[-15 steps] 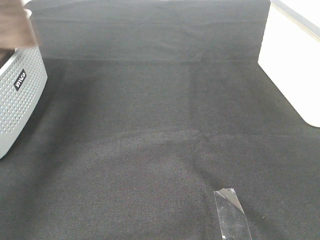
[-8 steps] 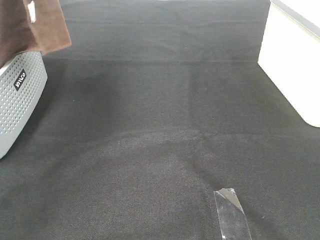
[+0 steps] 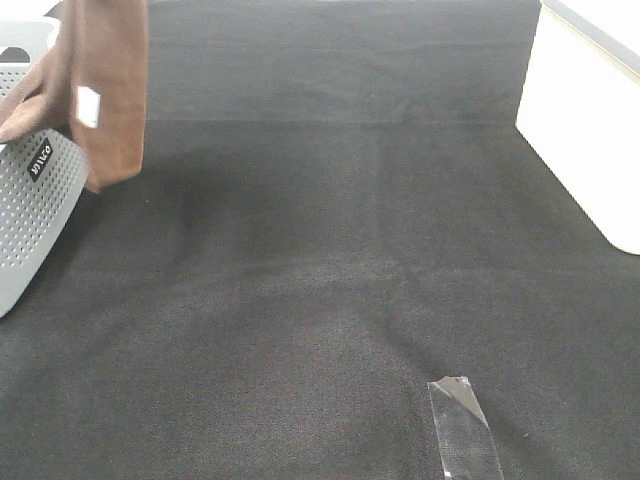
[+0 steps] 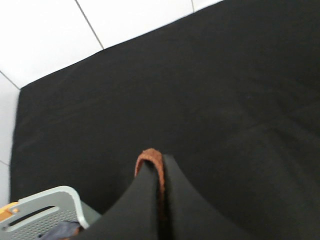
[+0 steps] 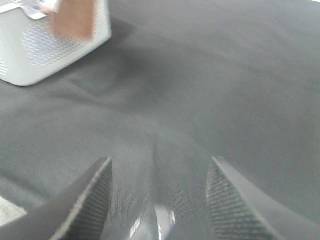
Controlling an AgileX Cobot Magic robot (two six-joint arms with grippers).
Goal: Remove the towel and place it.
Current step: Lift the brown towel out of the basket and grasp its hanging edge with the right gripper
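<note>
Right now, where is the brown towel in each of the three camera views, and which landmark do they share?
Exterior high: the brown towel hangs at the upper left, in front of the grey perforated basket.
Left wrist: only its rust-brown edge shows, pinched in the shut left gripper.
Right wrist: a blurred brown patch far off, before the basket.
Shared landmark: the basket; the left wrist view shows its rim.

left gripper (image 4: 161, 171) | pinching towel (image 4: 148, 155) edge | grey basket (image 4: 50, 196) near, contents unclear

black tablecloth (image 3: 330, 250) carries grey basket (image 3: 30, 220), clear tape strip (image 3: 463, 430).
</note>
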